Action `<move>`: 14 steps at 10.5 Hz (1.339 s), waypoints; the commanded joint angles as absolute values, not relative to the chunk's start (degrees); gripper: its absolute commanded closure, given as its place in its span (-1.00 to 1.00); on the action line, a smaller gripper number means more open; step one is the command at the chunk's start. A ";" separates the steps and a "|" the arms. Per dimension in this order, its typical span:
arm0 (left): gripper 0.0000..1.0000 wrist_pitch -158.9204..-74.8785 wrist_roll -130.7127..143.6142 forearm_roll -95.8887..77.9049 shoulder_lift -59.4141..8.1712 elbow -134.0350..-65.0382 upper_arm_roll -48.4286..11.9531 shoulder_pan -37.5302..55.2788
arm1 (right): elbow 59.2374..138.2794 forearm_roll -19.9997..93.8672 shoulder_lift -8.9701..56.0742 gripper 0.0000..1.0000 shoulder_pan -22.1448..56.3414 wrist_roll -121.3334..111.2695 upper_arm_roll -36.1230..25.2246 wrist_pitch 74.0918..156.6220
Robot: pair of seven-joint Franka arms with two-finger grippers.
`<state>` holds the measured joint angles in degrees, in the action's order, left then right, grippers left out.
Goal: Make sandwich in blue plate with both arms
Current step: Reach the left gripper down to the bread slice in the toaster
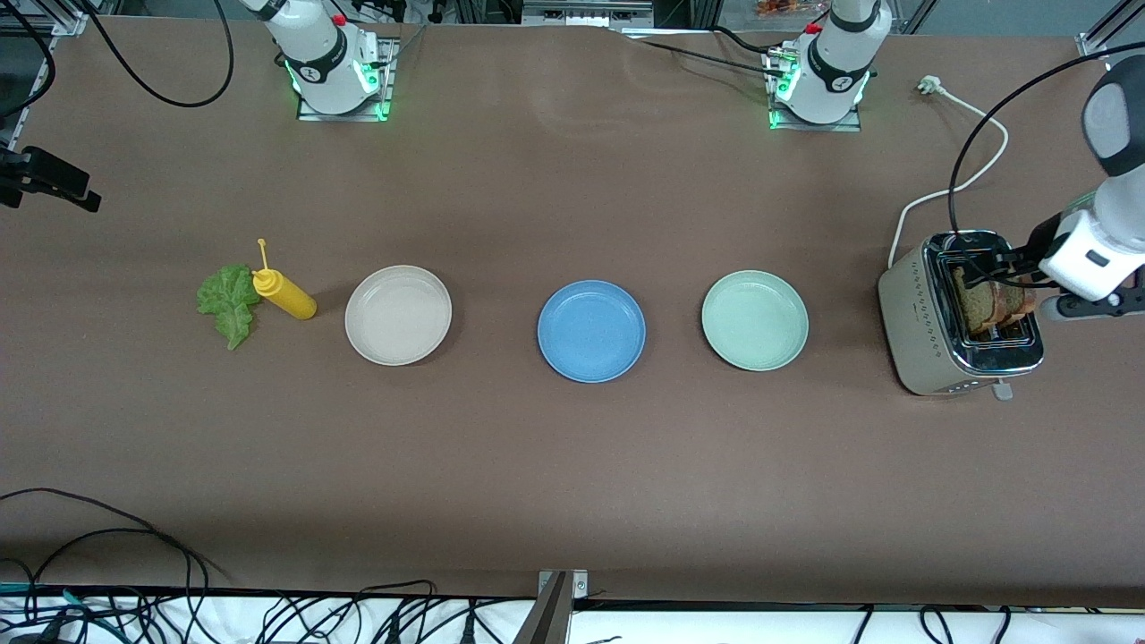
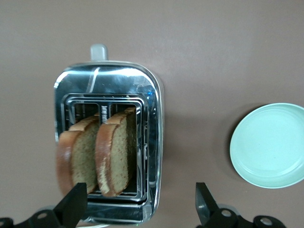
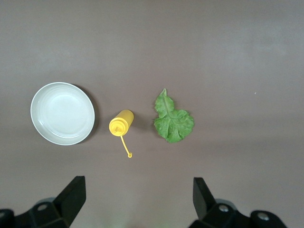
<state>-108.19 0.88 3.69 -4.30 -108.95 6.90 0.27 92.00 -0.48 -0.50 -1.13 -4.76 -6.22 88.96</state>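
Your two toast slices [image 2: 97, 159] stand upright side by side in the slots of the toaster [image 1: 930, 349] at the right edge of the front view, well apart from the blue plate [image 1: 591, 330], which sits bare at the middle of the desk [image 1: 572, 465] between the beige plate [image 1: 398, 314] and the pale green plate [image 1: 755, 319]. The left gripper [image 2: 140, 204] hangs over the toaster with its fingers spread wide and nothing between them. The right gripper [image 3: 135, 199] is at the left edge of the front view; its own camera shows it open and empty above the lettuce leaf [image 1: 229, 302] and the yellow squeeze bottle [image 1: 284, 294]. Expect the toast to be light, stiff and crumbly, so pinch a slice across its flat faces near the top crust and lift straight up; the slot walls and the neighbouring slice crowd that grip. The lettuce will probably be limp and thin, lying flat, so take it at a raised ruffle. Mind the bottle: it lies just beside the leaf, at the leaf's upper right in the front view, and could roll if nudged.
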 commanded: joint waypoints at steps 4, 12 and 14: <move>-1.00 -112.32 0.00 4.75 -6.23 -114.35 7.29 -0.79 | 90.79 -0.70 -0.26 -1.00 -1.14 -4.66 -6.15 87.89; -0.73 -114.35 -3.43 4.66 -8.26 -114.43 7.29 -3.34 | 90.79 -0.70 -0.26 -1.00 -1.05 -4.57 -6.15 87.89; -0.32 -114.26 -3.52 4.75 -8.26 -114.43 7.29 -3.34 | 90.79 -0.70 -0.26 -1.00 -1.05 -4.57 -6.15 87.89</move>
<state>-113.66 -2.21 3.70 -8.53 -114.17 7.37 -3.22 92.00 -0.48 -0.50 -1.12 -4.76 -6.22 88.96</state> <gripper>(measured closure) 0.154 0.000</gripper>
